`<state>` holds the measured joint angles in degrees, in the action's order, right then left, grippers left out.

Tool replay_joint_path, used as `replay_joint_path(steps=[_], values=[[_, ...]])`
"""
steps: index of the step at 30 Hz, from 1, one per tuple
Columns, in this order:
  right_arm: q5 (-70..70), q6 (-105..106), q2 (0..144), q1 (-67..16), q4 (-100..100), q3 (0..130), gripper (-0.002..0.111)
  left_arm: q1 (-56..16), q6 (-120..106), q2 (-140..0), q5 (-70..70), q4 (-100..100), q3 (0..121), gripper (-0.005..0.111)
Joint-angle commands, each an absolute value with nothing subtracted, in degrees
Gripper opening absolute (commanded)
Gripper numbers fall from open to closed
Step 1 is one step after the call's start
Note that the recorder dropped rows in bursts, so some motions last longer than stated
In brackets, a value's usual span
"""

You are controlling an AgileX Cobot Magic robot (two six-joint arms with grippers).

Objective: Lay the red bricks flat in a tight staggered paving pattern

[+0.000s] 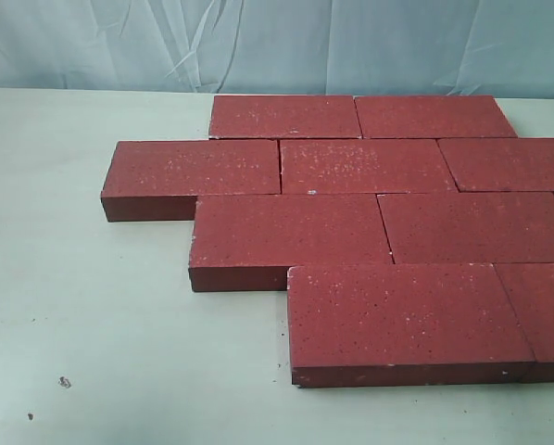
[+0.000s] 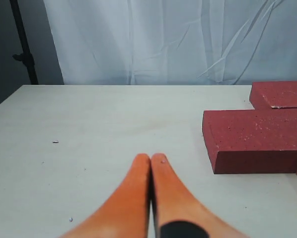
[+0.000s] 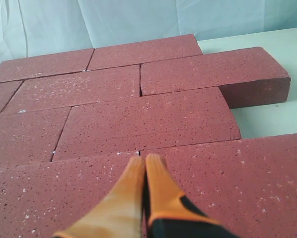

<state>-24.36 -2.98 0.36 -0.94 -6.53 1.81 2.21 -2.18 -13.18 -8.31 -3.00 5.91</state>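
Several dark-red red bricks (image 1: 368,165) lie flat on the pale table (image 1: 82,306) in four staggered rows, edges touching. The nearest row's brick (image 1: 402,315) sits at the front right. No gripper shows in the exterior view. In the left wrist view my left gripper (image 2: 151,157) is shut and empty over bare table, left of an end brick (image 2: 258,139). In the right wrist view my right gripper (image 3: 144,157) is shut and empty, its orange fingertips (image 3: 155,161) above the bricks (image 3: 148,116) near a joint between two of them.
A pale blue-white curtain (image 1: 277,42) hangs behind the table. A black stand pole (image 2: 23,42) is at the table's far corner in the left wrist view. Small dark specks (image 1: 65,381) lie on the table's front left.
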Motion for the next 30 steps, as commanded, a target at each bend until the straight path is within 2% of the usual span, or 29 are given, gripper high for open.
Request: replay_joint_path(steps=[1, 6, 30], values=[[-23.6, -3.1, 0.0, -0.7, -6.4, 1.5, -0.001, 2.4, -1.8, -7.0, -7.3, -3.4, 1.2, 0.000], [-23.6, -3.1, 0.0, -0.7, -6.4, 1.5, -0.001, 2.4, -1.8, 0.0, -10.2, -3.1, 0.0, 0.000], [-23.8, -3.1, 0.0, -0.7, -6.7, 1.5, -0.001, 2.4, -1.8, 0.0, -13.7, -2.6, 0.0, 0.000]])
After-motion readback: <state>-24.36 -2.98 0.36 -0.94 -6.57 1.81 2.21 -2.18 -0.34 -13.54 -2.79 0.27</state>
